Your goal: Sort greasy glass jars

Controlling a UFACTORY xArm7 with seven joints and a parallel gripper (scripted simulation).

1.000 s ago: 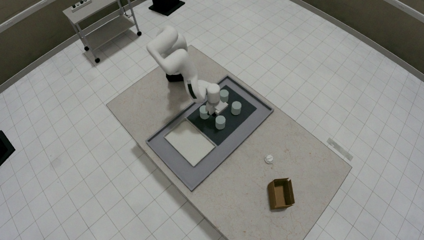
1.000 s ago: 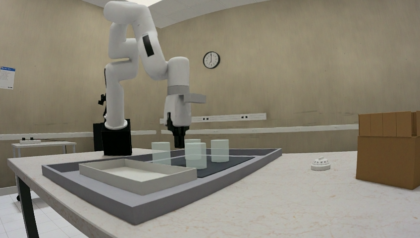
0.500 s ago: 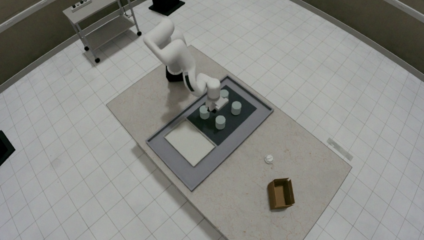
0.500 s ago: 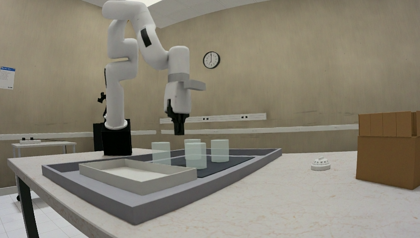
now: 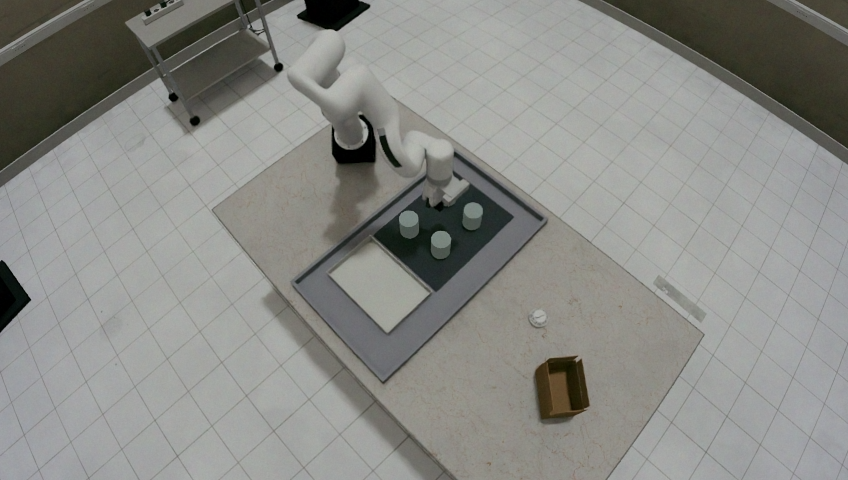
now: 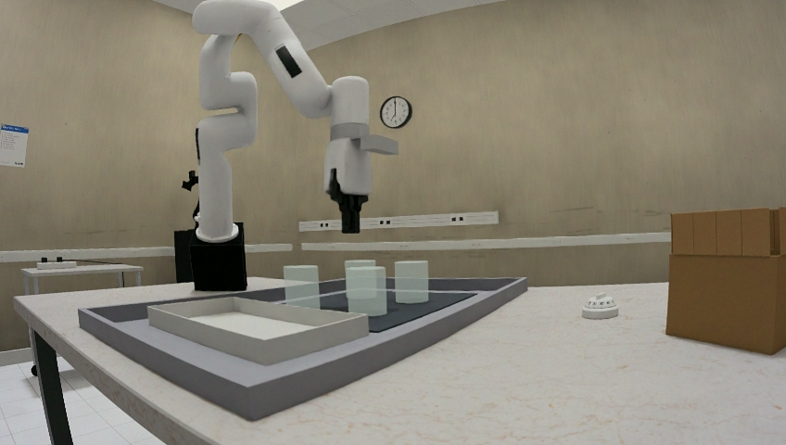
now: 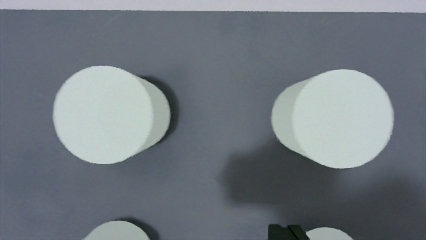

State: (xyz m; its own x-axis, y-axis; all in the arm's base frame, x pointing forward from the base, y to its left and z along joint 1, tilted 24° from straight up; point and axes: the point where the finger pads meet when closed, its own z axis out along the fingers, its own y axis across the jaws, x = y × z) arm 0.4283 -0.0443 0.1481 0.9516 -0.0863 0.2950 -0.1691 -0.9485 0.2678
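Item: xArm 7 gripper [image 5: 437, 205] [image 6: 350, 231] [image 7: 287, 233], 1 pc. Cond.: fingers narrow, brought together, nothing held; hangs pointing down, above jar height, apart from all stock. We log it nr. 12 o'c. of the drying mat's ctr. (top view).

Glass jars [image 5: 440, 245] [image 6: 301, 286] [image 7: 102, 115], qty. 4, pale green, upright, spaced apart, all on drying mat [image 5: 452, 267] [image 6: 405, 317] [image 7: 215, 75]. Top view gives us 3: approx. 9, 2 & 6 o'c. of mat ctr.; no. 4 hidden behind arm. Wrist view: 2 whole, 2 cut by lower edge. Grease: we can't tell by eye.

Pale rect. tray [image 5: 358, 302] [image 6: 209, 340], low-walled, at mat's 8 o'c. (top view); no jars in it. Mat & tray both sit w/in lg. grey shallow surround [image 5: 416, 342] [image 6: 386, 352], on stone-look table [image 5: 595, 285] [image 6: 496, 363].

Misc., top view: white dial timer [image 5: 538, 318] [image 6: 599, 311], btwn. 4 & 5 o'c. of mat; open cardboard box [image 5: 542, 392] [image 6: 722, 303], btwn. 5 & 6 o'c. of timer.

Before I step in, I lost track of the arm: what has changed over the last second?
The fingers rose and shifted rightward in the exterior view. They are shut, holding nothing; nothing was taken or released. The four jars and the tray stayed put.
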